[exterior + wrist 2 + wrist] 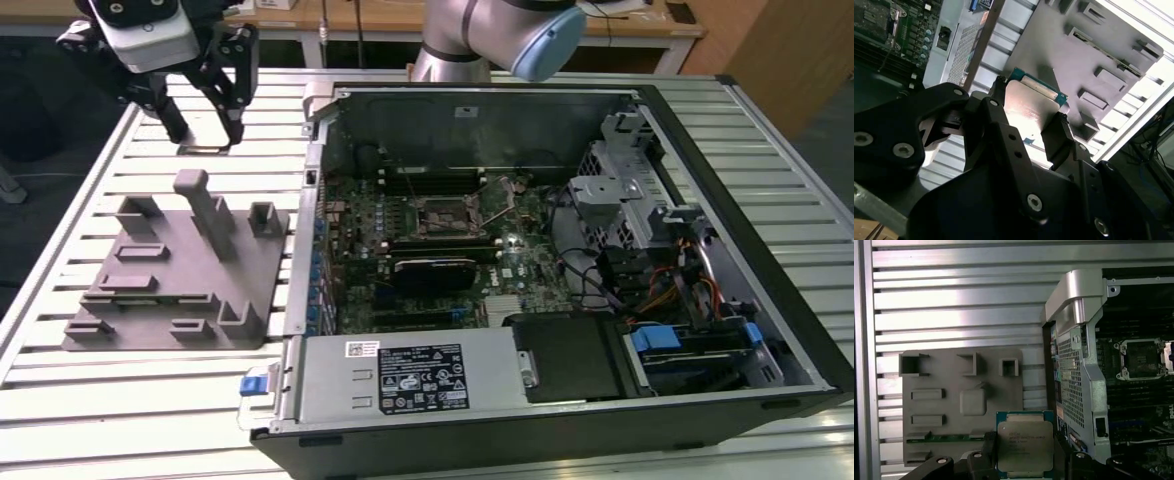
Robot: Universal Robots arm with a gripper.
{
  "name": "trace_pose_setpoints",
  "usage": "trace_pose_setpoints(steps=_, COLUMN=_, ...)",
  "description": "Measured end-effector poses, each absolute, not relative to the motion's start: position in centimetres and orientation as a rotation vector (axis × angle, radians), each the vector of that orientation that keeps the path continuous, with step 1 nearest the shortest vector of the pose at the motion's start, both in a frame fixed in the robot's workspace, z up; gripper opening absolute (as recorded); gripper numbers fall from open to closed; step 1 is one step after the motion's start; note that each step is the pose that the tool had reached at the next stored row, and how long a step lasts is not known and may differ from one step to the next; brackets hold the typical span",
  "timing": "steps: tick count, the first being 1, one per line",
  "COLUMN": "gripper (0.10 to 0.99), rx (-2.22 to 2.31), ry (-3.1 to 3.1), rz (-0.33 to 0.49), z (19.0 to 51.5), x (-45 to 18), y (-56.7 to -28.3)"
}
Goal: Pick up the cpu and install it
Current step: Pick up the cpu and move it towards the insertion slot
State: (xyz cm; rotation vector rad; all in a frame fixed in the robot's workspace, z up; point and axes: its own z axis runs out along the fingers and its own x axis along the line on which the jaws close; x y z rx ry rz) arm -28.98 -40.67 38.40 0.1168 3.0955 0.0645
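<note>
Gripper (207, 135) clamped on cpu (1025, 447), fingers (988, 450) on opposite edges, metal lid up. Edge grip likely spares underside contacts and keeps chip level. Cpu held above slatted table (80, 180), clear of grey fixture (174, 270), outside case (1074, 295); socket (447, 212) appears vacant.

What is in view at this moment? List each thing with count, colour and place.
cpu: one, silver top, green edge, held between the gripper's fingers.
fixture: one, grey, on the table at the exterior view's left of the case.
computer case: one, black, side open, on the table.
cpu socket: one, black and metal, inside the case.
power supply: one, silver, inside the case.
table: one, silver slats, under everything.
arm: one, silver and blue, behind the case.
gripper: one, black, shut on the cpu.
</note>
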Motion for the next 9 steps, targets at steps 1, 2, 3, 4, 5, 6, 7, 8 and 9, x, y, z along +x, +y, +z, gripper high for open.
trace_pose_setpoints(steps=1, gripper=0.541, rx=0.117, ry=3.096, rz=0.065, z=38.4, x=-28.8, y=-40.7)
trace_pose_setpoints(steps=2, gripper=0.541, rx=0.117, ry=3.096, rz=0.064, z=38.4, x=-28.7, y=-40.7)
trace_pose_setpoints(steps=3, gripper=0.541, rx=0.117, ry=3.096, rz=0.065, z=38.4, x=-28.5, y=-40.7)
trace_pose_setpoints(steps=4, gripper=0.541, rx=0.117, ry=3.096, rz=0.064, z=38.4, x=-28.4, y=-40.7)
trace_pose_setpoints(steps=5, gripper=0.541, rx=0.117, ry=3.096, rz=0.064, z=38.4, x=-28.2, y=-40.7)
trace_pose_setpoints(steps=6, gripper=0.541, rx=0.117, ry=3.096, rz=0.065, z=38.4, x=-28.1, y=-40.7)
trace_pose_setpoints(steps=7, gripper=0.541, rx=0.117, ry=3.096, rz=0.065, z=38.4, x=-27.9, y=-40.7)
trace_pose_setpoints(steps=8, gripper=0.541, rx=0.117, ry=3.096, rz=0.064, z=38.4, x=-27.8, y=-40.7)
trace_pose_setpoints(steps=9, gripper=0.541, rx=0.117, ry=3.096, rz=0.064, z=38.4, x=-27.6, y=-40.7)
